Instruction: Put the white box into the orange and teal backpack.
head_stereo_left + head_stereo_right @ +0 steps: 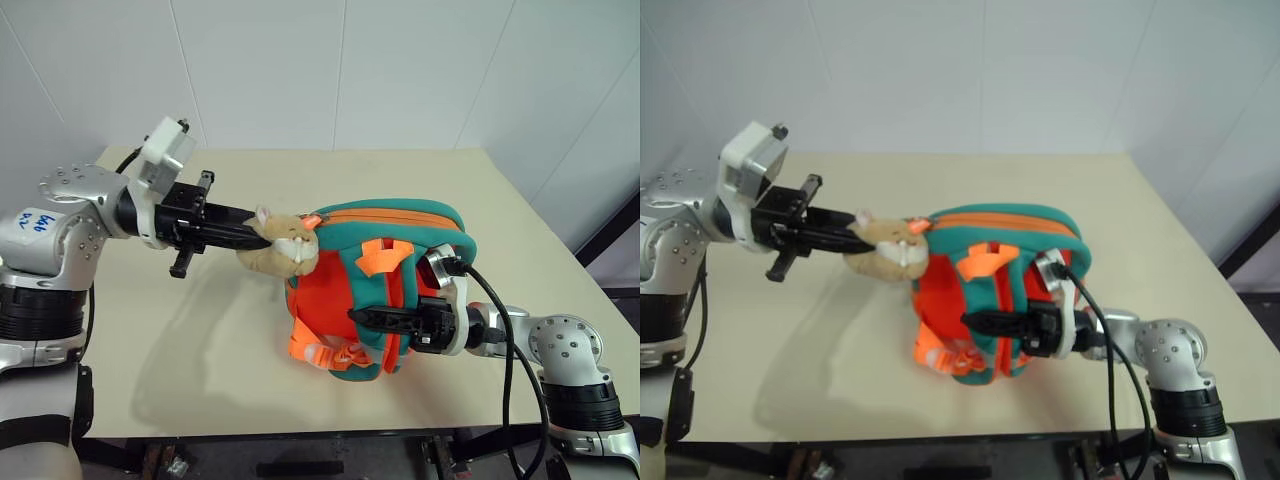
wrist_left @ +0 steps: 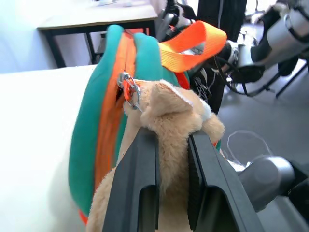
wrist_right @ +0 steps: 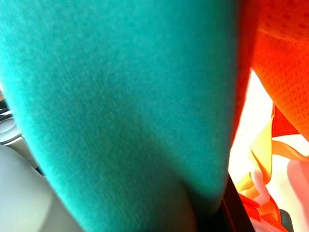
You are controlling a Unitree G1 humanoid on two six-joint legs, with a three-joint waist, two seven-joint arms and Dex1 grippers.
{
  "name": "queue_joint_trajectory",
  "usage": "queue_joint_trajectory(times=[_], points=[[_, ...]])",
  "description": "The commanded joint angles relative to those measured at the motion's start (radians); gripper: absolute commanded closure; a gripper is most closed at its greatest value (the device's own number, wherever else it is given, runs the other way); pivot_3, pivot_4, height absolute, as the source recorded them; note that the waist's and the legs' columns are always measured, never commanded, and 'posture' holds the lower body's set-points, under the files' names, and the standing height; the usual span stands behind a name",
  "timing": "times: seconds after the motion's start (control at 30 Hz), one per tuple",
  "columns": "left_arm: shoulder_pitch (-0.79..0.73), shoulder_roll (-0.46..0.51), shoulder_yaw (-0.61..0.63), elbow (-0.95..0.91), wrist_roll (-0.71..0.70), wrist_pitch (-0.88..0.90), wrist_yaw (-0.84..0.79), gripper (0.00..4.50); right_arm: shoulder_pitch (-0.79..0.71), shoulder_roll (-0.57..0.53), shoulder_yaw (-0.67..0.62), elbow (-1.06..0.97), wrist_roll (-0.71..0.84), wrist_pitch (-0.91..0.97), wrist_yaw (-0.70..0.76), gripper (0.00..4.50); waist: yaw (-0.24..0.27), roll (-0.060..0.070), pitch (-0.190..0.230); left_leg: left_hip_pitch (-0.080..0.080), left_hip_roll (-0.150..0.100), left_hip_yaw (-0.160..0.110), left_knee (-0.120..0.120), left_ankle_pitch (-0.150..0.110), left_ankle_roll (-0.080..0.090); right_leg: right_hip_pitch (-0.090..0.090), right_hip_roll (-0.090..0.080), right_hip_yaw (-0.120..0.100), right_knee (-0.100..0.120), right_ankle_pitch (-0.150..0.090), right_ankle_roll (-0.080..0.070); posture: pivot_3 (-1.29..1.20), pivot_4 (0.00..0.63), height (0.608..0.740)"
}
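Left wrist view: two black fingers (image 2: 140,188) of the left hand (image 2: 166,159) pinch the tan plush hamster (image 2: 174,116) between them; a metal ring (image 2: 129,89) links the hamster to the zip line of the small rounded orange and teal backpack (image 2: 91,140); an orange webbing loop (image 2: 190,46) stands up behind the hamster.
Right wrist view: teal fabric of the backpack (image 3: 120,96) lies right against the lens, with orange mesh (image 3: 285,63) and orange straps (image 3: 263,164) off to one side.
Head views: the backpack (image 1: 385,285) stands upright on the pale beige surface (image 1: 200,340), near the middle, with the hamster (image 1: 285,245) hanging at its upper corner on the robot's left.
Left arm pose: reaches in from the robot's left, roughly level, the left hand (image 1: 255,232) pointing towards the backpack.
Right arm pose: comes in low from the robot's right, the right hand (image 1: 375,316) pressed together on a teal strap at the front of the backpack.
Zip: the orange zip line (image 1: 390,213) along the top of the backpack looks closed.
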Motion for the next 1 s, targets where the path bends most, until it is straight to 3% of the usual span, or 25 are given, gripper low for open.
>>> queue_joint_trajectory(times=[0.03, 0.33, 0.77, 1.0], points=[[-0.002, 0.087, 0.047, 0.062, 0.011, 0.018, -0.021, 3.94, -0.013, -0.002, -0.008, -0.014, 0.014, 0.0, 0.009, 4.47, -0.004, 0.0, 0.0, 0.0, 0.0, 0.0, 0.0, 0.0, 0.0, -0.001, 0.0, 0.0, 0.0, 0.0, 0.0, 0.0, 0.15, 0.74], [0.183, 0.083, 0.019, 0.238, 0.125, -0.12, -0.002, 3.94, -0.015, 0.004, -0.007, -0.014, 0.018, 0.003, 0.003, 4.47, -0.011, 0.0, 0.0, 0.0, 0.0, 0.0, -0.001, 0.0, 0.0, -0.001, 0.0, 0.0, 0.001, 0.0, -0.001, 0.0, 0.15, 0.74], [0.289, -0.167, -0.067, 0.323, 0.267, -0.356, 0.125, 3.94, 0.004, 0.011, -0.023, -0.031, 0.053, 0.006, -0.039, 4.47, 0.005, 0.0, 0.0, 0.0, 0.0, 0.0, 0.0, 0.0, 0.0, 0.0, 0.0, 0.0, 0.001, 0.0, -0.001, 0.0, 0.15, 0.74], [0.342, -0.244, -0.108, 0.402, 0.369, -0.504, 0.174, 3.94, 0.02, 0.016, -0.027, -0.046, 0.079, 0.0, -0.069, 4.47, 0.007, 0.0, 0.0, 0.001, 0.0, 0.0, 0.001, 0.0, 0.0, 0.001, -0.001, 0.0, 0.001, 0.0, 0.0, 0.0, 0.15, 0.74]])
